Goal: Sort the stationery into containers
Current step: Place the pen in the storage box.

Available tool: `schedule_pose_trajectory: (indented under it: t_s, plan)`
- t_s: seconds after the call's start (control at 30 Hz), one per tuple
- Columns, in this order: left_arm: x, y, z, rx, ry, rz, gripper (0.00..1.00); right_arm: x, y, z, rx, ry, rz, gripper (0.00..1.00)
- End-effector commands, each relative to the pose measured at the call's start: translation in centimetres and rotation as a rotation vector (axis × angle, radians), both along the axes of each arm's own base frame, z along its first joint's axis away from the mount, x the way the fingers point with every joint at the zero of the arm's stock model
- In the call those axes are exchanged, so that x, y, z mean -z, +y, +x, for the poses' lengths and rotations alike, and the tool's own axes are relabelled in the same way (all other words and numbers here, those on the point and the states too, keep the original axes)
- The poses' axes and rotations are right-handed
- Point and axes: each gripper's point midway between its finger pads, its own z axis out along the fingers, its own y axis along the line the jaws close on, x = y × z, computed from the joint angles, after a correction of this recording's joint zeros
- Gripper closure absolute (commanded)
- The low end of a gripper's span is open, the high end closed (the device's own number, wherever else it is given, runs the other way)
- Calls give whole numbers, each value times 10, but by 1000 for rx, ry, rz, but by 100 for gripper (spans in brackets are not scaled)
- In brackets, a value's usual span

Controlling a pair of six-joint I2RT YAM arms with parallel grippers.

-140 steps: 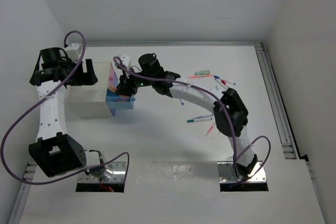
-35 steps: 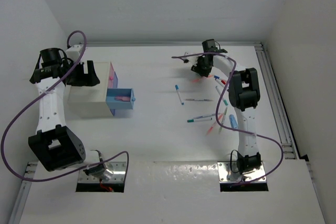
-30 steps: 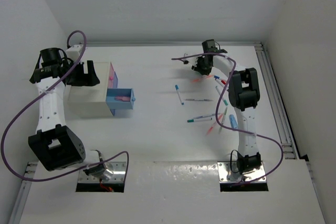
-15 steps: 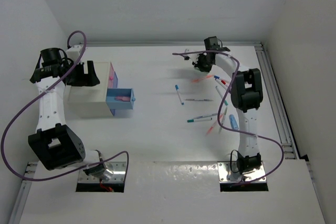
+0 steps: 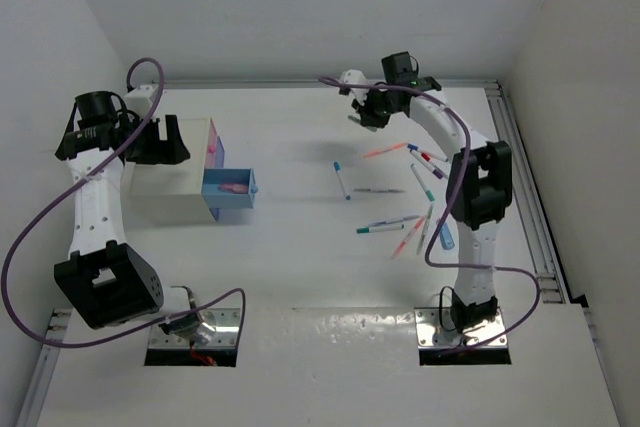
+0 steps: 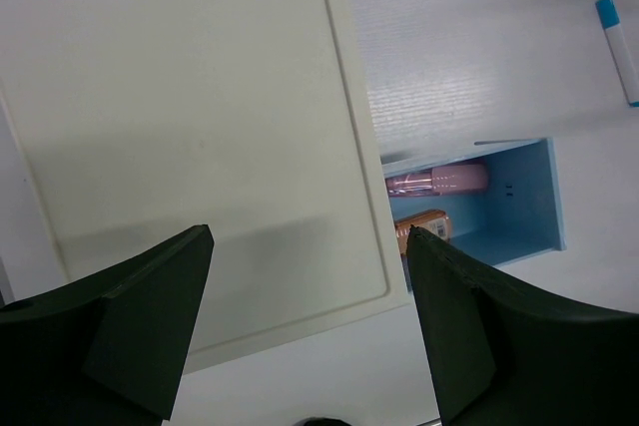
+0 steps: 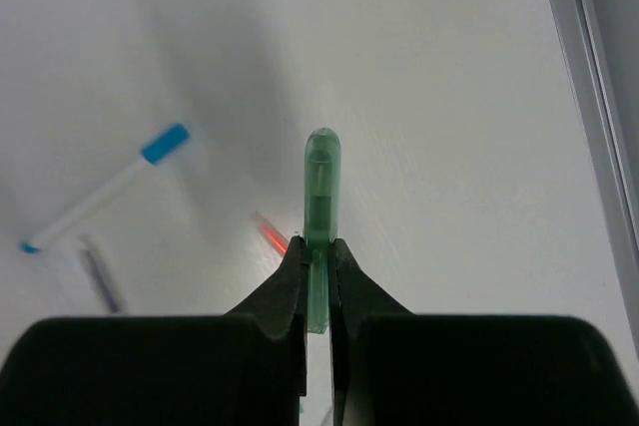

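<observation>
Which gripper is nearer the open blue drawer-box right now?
Left. The left gripper hovers open over the white cabinet, right beside the blue drawer-box. The right gripper is far across the table, shut on a green piece.

We see a white desk [image 5: 300, 267] boxed by plain white walls [image 5: 300, 7], a metal rail [image 5: 522, 187] along its right edge.

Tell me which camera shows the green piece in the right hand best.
Right wrist: the green piece stands centred, pinched in the right hand. Top external shows only that hand far off, the piece too small to tell. Left wrist misses it, showing the white cabinet and blue drawer.
</observation>
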Motion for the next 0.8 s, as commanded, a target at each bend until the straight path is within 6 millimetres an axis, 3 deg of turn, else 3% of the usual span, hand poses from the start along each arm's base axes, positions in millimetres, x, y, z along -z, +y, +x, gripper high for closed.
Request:
schedule_pose_trajectory:
  t_s: [0.0, 0.2, 0.37, 0.57, 0.77]
  plan:
    - [-12, -3, -1, 7, -51, -16, 15, -91, 76, -40, -112, -59, 217, 100]
    - [-15, -6, -1, 14, -55, -35, 15, -156, 168, -93, -278, -104, 370, 100]
    - [-15, -6, -2, 15, -50, -32, 15, -172, 233, -131, -396, -111, 430, 100]
    - [-12, -5, -4, 14, -42, -33, 15, -154, 286, -158, -475, -85, 440, 100]
    - [-8, -3, -6, 6, -34, -32, 15, -128, 319, -181, -520, -40, 447, 100]
